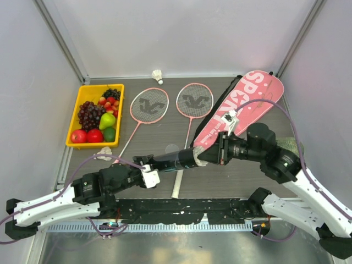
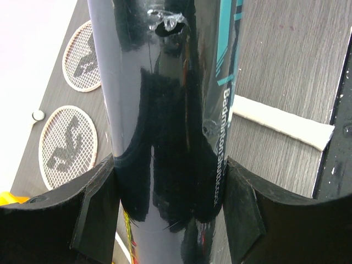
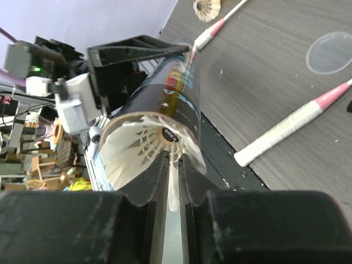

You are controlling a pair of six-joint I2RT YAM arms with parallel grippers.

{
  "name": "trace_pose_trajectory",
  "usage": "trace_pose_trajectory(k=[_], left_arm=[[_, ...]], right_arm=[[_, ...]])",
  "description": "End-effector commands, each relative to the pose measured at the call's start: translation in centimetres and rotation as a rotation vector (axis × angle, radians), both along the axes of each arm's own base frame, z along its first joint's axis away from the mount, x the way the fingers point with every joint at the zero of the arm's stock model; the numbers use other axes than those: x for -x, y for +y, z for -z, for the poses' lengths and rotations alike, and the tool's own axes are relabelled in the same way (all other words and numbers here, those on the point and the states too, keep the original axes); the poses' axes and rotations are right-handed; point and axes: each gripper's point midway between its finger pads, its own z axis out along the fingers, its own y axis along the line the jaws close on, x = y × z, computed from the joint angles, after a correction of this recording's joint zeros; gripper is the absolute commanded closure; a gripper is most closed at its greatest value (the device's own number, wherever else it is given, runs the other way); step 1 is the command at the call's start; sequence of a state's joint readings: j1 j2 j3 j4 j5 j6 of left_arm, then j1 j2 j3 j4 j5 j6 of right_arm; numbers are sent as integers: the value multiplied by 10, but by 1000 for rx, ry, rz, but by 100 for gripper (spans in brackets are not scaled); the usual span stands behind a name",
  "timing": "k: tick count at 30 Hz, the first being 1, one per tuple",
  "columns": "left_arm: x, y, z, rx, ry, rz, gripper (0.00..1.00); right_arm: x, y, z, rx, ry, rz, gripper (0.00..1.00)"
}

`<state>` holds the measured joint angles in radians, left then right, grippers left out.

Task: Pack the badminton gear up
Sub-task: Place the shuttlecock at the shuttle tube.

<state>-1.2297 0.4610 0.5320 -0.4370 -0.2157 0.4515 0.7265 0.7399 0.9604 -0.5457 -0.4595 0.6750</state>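
A long dark tube (image 1: 175,161) hangs tilted above the table's front, and my left gripper (image 1: 149,168) is shut around its near end. In the left wrist view the tube (image 2: 165,110) fills the gap between both fingers (image 2: 93,209). My right gripper (image 1: 209,155) meets the tube's open end and is shut on a feather of a white shuttlecock (image 3: 159,143) sitting inside the mouth of the tube (image 3: 165,93). Two pink-framed rackets (image 1: 149,105) (image 1: 194,100) lie flat behind. The pink SPORT bag (image 1: 245,104) lies at the back right.
A yellow tray (image 1: 80,104) of fruit stands at the left. One loose shuttlecock (image 1: 158,75) sits at the back wall, another (image 1: 104,152) by the left racket's handle. A clear lid (image 3: 329,52) lies on the table. A green netted ball (image 1: 289,146) sits behind my right arm.
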Motion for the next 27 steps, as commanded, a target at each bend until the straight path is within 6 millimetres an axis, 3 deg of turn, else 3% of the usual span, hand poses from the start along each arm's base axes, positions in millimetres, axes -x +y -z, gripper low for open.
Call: trace_pose_trajectory(k=[1,8,13,17,18,19,24,27], left_arm=[[-6,-9,-47,153,-24,-34,100],[-3,-12,-45,144,-32,-4,100],[-3,-13,-44,142,-32,-2,100],[-5,-13,-43,131,-32,-16,100],[-6,-13,-41,125,-30,-20,100],[-7,-13,-41,121,-30,-23,100],[-9,-11,-40,106,-27,-42,100],[-11,-10,-40,100,-30,-50,100]], right_arm=[[-9,24,-1,-34,15,-19,82],[-21,41,-3,-75,35,8,83],[-25,46,7,-69,64,25,82],[-24,43,14,-32,64,27,77],[-27,41,8,-20,34,36,73],[-24,35,15,30,49,41,71],[-33,9,-29,60,-99,138,64],[-34,-7,-45,69,-152,190,62]])
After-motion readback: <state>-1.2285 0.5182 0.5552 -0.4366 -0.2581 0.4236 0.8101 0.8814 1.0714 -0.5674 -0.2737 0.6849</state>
